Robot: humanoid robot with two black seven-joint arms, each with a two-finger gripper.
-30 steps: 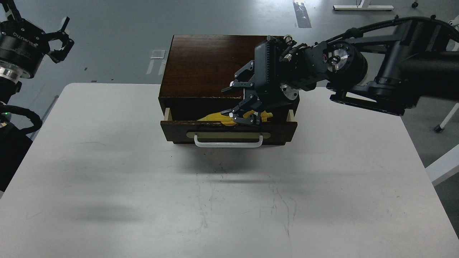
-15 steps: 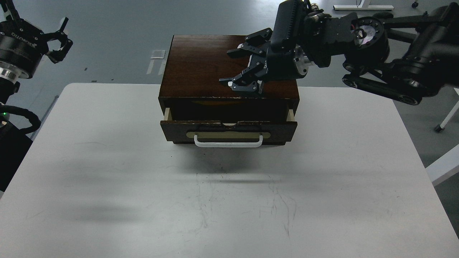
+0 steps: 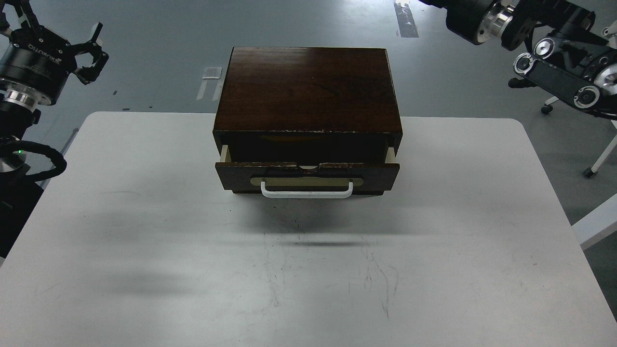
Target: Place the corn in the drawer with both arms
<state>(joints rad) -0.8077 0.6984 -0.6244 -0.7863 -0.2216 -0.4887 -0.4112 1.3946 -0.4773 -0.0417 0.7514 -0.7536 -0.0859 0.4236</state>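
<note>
A: Grey floor behind, white counter [image 3: 144, 217] carrying the dark wooden box [image 3: 308, 86] at centre back.

B: Grippers?

A: Left gripper [image 3: 89, 48] is up at the far left, well apart from the box, fingers spread, holding nothing. Right arm [image 3: 554, 53] shows only joints at the top right; its gripper is out of frame.

B: Drawer?

A: Drawer [image 3: 307, 174] is pulled partly out, white handle [image 3: 306, 193] facing front, pale sides visible. Interior is dark; only a thin yellowish strip [image 3: 289, 139] shows under the box top. Can't confirm it's the corn.
</note>
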